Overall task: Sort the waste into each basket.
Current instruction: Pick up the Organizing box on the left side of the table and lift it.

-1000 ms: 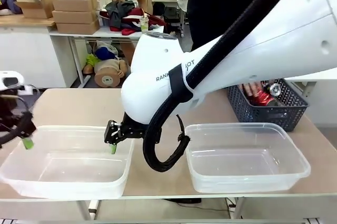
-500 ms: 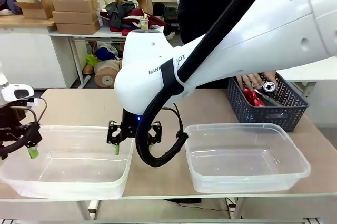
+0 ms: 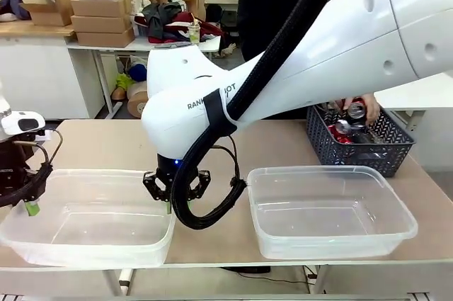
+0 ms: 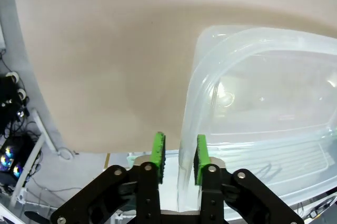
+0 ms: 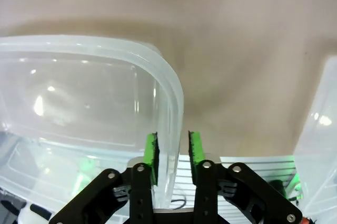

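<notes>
Beyond the table, a cluttered workroom is showing: cardboard boxes are sitting stacked at 11 o'clock and a heap of clothes is lying on a white bench at 12 o'clock. A person in dark clothing is standing at the far edge.

Across its 10-to-12 o'clock stretch the tan tabletop is lying bare, giving open room behind the left tub. The right arm is reaching across the middle, hanging over the gap between the two tubs.

The left tub and the right tub, both clear plastic, are sitting side by side along the near 6 o'clock edge, apart, with a bare strip of table between them. A dark lattice basket is sitting at 2 o'clock, just behind the right tub's far rim.

The left gripper is standing at the left tub's 9 o'clock end. In its wrist view its green pads are closing on that end wall, one outside and one inside. The right gripper is standing at the same tub's 3 o'clock end, its pads likewise closing on the rim and wall between them.

Red and silver cans are lying inside the lattice basket, and the person's hand is resting on one of them.
</notes>
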